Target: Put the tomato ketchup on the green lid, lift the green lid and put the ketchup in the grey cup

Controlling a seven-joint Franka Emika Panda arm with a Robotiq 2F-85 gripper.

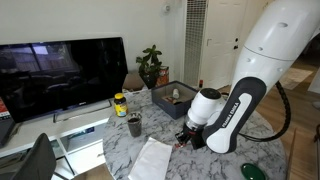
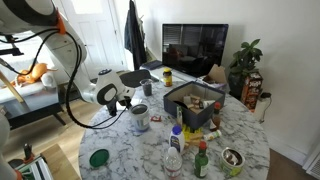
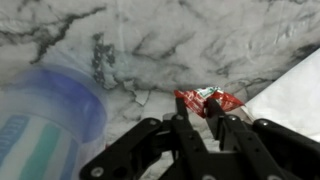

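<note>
The tomato ketchup [image 3: 205,98] is a tiny red packet low over the marble table, not yet pinched between my gripper's [image 3: 196,104] two dark fingers. In an exterior view the gripper [image 1: 185,138] hangs just above the tabletop with a bit of red [image 1: 178,146] at its tips. The grey cup [image 3: 45,120], silvery with a bluish band, stands close beside the gripper; it also shows in an exterior view [image 2: 140,117] next to the gripper [image 2: 125,101]. The green lid [image 2: 98,157] lies flat near the table edge, apart from the gripper, and shows in the other exterior view too [image 1: 253,171].
A white paper [image 1: 150,160] lies beside the gripper. A small dark cup [image 1: 134,125] and a yellow jar [image 1: 120,104] stand near the TV [image 1: 60,70]. A dark box [image 2: 193,100] of items, red-capped bottles [image 2: 203,160] and a bowl [image 2: 232,157] crowd the table.
</note>
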